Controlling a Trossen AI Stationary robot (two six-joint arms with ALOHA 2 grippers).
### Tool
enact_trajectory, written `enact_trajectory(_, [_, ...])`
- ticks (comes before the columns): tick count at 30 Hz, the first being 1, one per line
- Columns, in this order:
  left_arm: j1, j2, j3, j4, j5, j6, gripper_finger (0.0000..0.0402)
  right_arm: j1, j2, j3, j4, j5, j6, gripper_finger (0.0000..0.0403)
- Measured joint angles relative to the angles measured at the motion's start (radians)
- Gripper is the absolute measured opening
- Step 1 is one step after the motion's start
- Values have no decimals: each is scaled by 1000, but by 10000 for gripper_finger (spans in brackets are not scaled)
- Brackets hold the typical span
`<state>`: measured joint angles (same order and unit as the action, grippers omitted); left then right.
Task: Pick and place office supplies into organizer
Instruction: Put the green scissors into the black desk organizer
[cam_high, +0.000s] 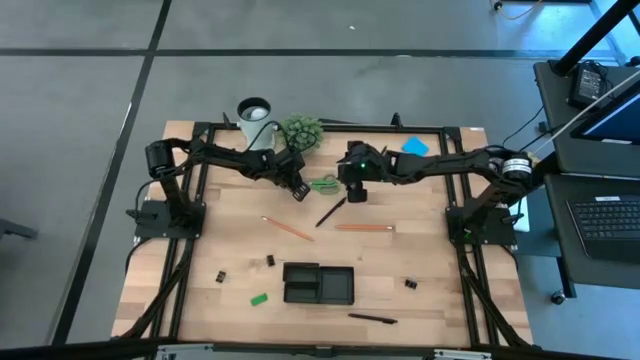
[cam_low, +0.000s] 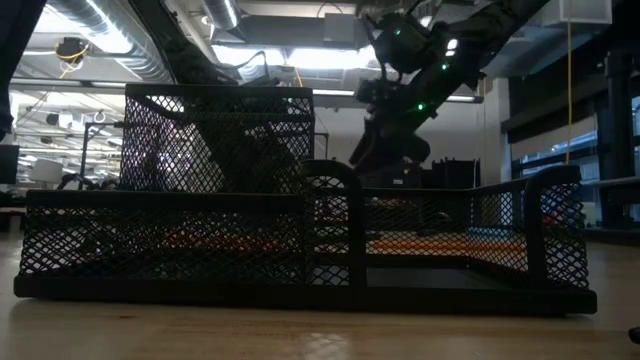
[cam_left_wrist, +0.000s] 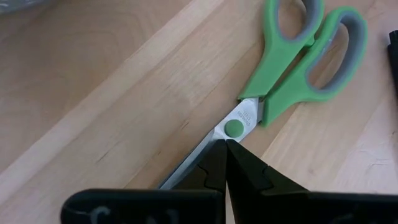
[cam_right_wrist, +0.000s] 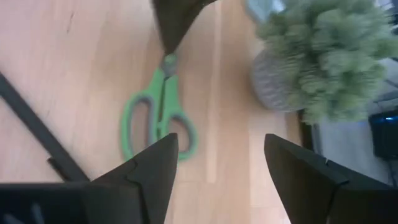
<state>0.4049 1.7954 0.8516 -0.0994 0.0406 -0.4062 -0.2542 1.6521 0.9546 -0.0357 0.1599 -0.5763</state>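
Scissors lying flat on table at back, just beside potted plant, well apart from organizer at front. I'm reading left gripper as fingers together, clamped on blades just below green pivot screw. Right gripper hovering near handles, fingers apart, holding nothing. Handling guess: light, stiff, steel blades slippery, so I'm favouring pivot or handle loops for hold. Long axis running left-right in high view, handles pointing toward right arm, blade tips toward left arm.
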Motion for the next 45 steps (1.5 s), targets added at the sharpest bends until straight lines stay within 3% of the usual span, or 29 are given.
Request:
enact_trajectory(6, [0, 0, 0, 0, 1, -8, 2, 18, 82, 0, -12, -1, -14, 241])
enact_trajectory(14, [0, 0, 0, 0, 3, -27, 2, 72, 151, 0, -7, 1, -158, 241])
enact_trajectory(21, [-1, 1, 0, 7, 3, -30, 2, 89, 204, -1, 62, 101, -193, 241])
enact_trajectory(36, [-1, 2, 0, 17, 5, -30, 2, 89, 244, 0, 82, 111, -241, 241])
enact_trajectory(45, [-1, 2, 0, 20, 5, -30, 2, 96, 283, 1, 154, 179, -272, 239])
